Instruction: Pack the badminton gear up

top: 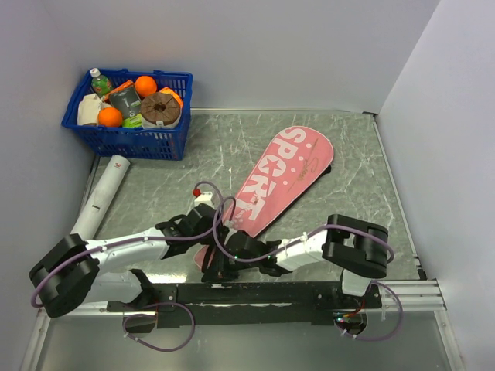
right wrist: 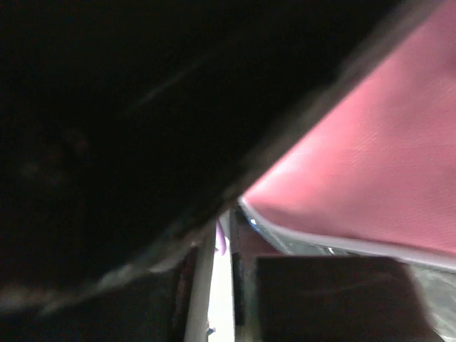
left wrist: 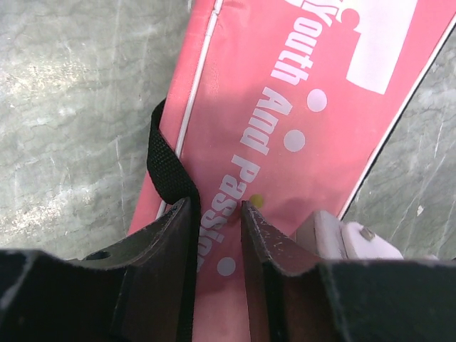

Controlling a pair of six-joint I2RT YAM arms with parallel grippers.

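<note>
Lying slantwise from the middle of the counter's near edge toward its far right corner, the pink racket bag (top: 282, 182) looks light, limp and slick. Its black strap (left wrist: 167, 167) at the narrow end seems the surest hold. The left pincer (left wrist: 217, 206) hovers there, narrowly parted and gripping nothing. The right pincer (top: 226, 263) sits alongside, its grip too dark to tell.

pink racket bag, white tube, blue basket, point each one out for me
pink racket bag (top: 308, 158), top external view, on its wide end
white tube (top: 102, 194), top external view, middle of its length
blue basket (top: 124, 142), top external view, on its near wall
</note>
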